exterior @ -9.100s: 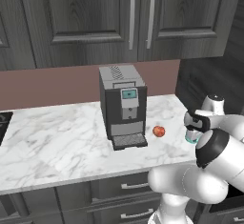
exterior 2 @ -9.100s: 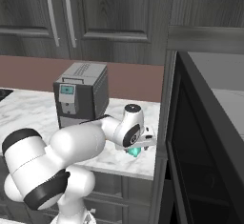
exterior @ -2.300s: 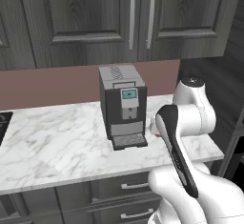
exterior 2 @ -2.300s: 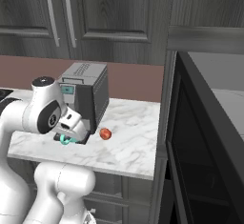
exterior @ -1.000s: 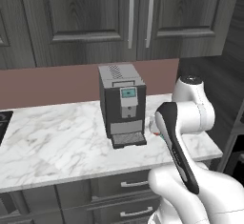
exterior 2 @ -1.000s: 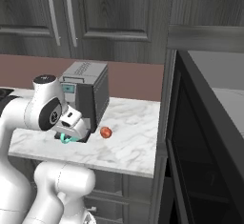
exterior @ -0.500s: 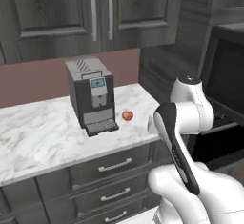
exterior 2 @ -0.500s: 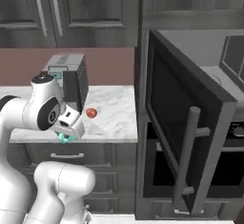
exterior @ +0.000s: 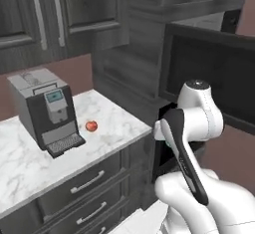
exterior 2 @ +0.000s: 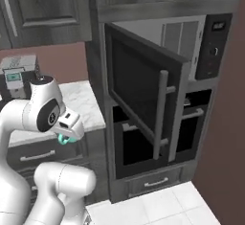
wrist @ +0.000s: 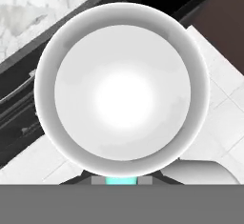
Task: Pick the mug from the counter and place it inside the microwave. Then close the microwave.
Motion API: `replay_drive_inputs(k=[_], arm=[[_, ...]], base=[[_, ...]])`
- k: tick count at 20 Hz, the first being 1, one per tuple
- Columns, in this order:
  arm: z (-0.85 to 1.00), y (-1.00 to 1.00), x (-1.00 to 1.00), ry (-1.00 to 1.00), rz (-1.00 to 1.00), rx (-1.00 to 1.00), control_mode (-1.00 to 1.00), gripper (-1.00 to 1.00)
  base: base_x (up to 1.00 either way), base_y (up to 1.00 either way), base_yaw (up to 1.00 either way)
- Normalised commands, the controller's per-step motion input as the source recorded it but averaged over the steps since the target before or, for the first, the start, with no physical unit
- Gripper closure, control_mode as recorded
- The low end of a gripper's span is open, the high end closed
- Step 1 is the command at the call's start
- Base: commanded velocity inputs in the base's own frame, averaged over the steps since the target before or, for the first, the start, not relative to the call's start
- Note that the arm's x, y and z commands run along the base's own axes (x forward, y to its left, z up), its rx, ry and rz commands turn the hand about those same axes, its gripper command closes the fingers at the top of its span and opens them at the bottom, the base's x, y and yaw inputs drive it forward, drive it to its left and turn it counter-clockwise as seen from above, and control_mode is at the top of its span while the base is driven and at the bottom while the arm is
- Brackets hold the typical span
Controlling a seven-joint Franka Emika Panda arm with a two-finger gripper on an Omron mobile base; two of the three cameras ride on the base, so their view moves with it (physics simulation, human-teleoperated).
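The teal mug (wrist: 122, 89) is held in my gripper (wrist: 122, 180), which is shut on it; the hand view looks straight into its white inside, with a teal strip at its lower rim. In the right base view the mug (exterior 2: 63, 140) peeks out teal under the hand, in front of the counter's (exterior 2: 88, 105) edge and left of the microwave (exterior 2: 182, 39). The microwave's dark glass door (exterior 2: 143, 92) with its bar handle stands swung open, showing a light grey interior. In the left base view the microwave door (exterior: 214, 73) is the dark panel at the right.
A grey coffee machine (exterior: 47, 111) and a small red fruit (exterior: 91, 125) sit on the marble counter (exterior: 30, 166). Dark drawers (exterior: 87, 183) run below it. Under the microwave is the oven (exterior 2: 143, 147). The control panel (exterior 2: 215, 42) is right of the cavity.
The whole picture has shifted: the base has moved right, so the counter slid left and the open microwave came into view. The mug stays in the shut gripper.
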Motion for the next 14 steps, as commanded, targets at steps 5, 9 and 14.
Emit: replay_drive_inputs(k=[5,9,14], arm=[[0.00,0.00,0.00,0.00,0.00,0.00,1.00,1.00],[0.00,0.00,0.00,0.00,0.00,0.00,1.00,1.00],[0.00,0.00,0.00,0.00,0.00,0.00,1.00,1.00]], base=[[-0.95,-0.19,-0.51],[-1.00,-0.33,-0.51],[-0.62,-0.56,-0.35]])
